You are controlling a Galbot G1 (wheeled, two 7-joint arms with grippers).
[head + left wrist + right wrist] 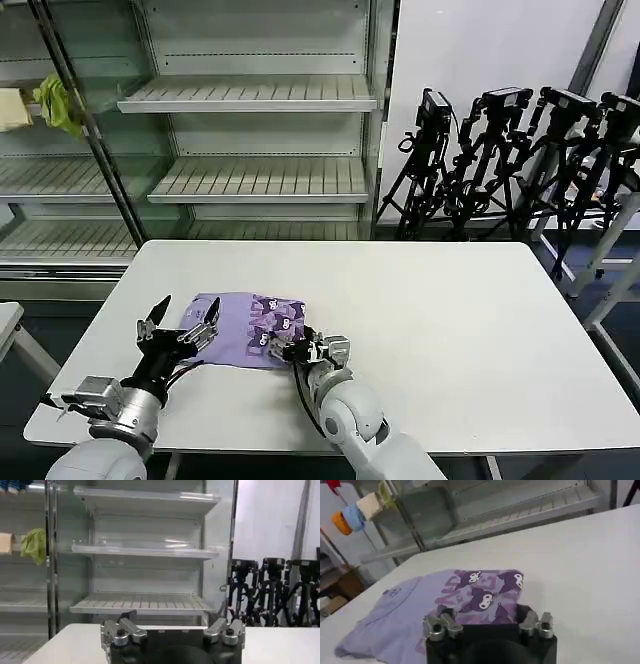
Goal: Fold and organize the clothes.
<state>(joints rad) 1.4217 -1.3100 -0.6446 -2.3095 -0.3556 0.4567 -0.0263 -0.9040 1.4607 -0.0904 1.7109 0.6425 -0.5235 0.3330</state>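
Soft, light T-shirt [245, 328], folded to a compact packet, flat on the near left part of the table [450, 320], plain lavender toward the left, dark print toward the right. Left gripper [182, 312] just over the packet's left edge, raised off the cloth, fingers spread wide, holding nothing; from its own wrist camera, the same spread [172, 630] against the shelves beyond. Right gripper [312, 350] low at the near right corner, beside the printed panel, likewise parted and empty as far as can be judged, with the folded edge just ahead of it [489, 622]. Thin knit, probably: no stiffness to speak of, limp when lifted, apt to sag, slide open and lose its folds if picked up by a single layer or one corner. Little weight, so no strong squeeze needed; no fragility either. Best taken at the folded edges, pinching every layer together, one grip at each end of the same side, and kept low and taut while moved. Likely some drag on the tabletop, so lifted rather than pushed, lest the layers bunch.
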